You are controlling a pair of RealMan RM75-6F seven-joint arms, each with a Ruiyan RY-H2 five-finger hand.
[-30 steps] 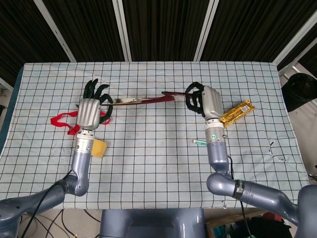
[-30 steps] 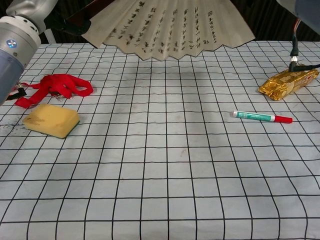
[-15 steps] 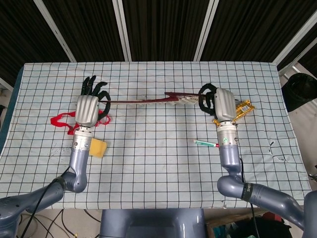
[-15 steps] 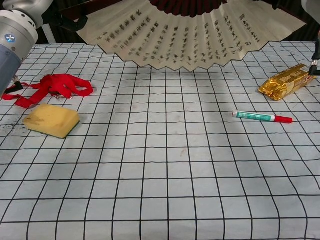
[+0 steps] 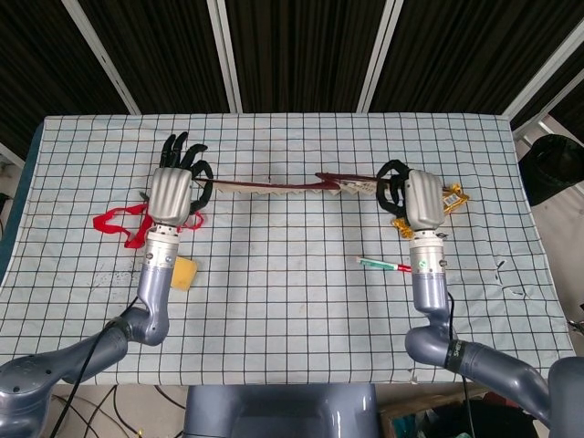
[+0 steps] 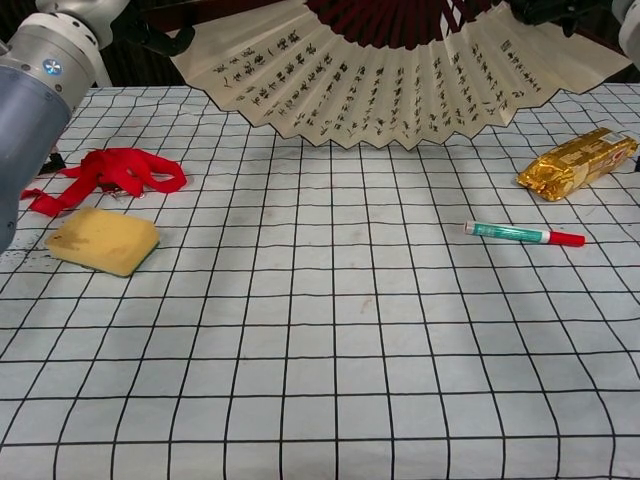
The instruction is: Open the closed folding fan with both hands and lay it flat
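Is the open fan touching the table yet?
Apart. The chest view shows the fan hanging above the table, checked cloth visible beneath its lower edge.

Fan (image 6: 400, 90) carries columns of brush-written Chinese characters, too small to read. No other legible text anywhere.

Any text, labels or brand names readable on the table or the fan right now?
Fan: columns of brush-written characters across the paper, too small to read.
Marker: dark print on the green barrel, blurred.
Gold packet: no legible print.
Left hand and right hand: no markings readable.
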